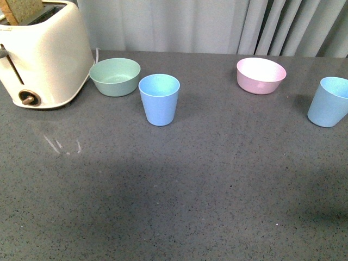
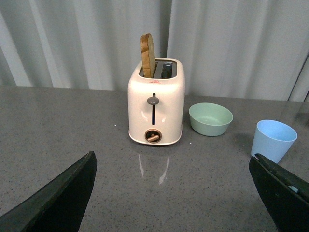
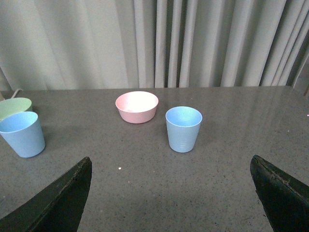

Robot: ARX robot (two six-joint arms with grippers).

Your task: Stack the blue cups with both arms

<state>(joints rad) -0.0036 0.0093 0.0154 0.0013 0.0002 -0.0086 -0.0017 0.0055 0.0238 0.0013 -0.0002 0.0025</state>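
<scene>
Left gripper (image 2: 172, 157) and right gripper (image 3: 170, 158) gape wide, empty. Left blue cup (image 1: 159, 99) and right blue cup (image 1: 329, 101) stand well apart; an off-centre pinch could tip either.

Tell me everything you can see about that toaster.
The toaster is cream, glossy and rounded, standing upright on the grey table. A brown slice sticks up from one of its two slots. Its end shows a grey lever above a copper-coloured knob. The mint-green bowl sits beside it, not touching.
</scene>
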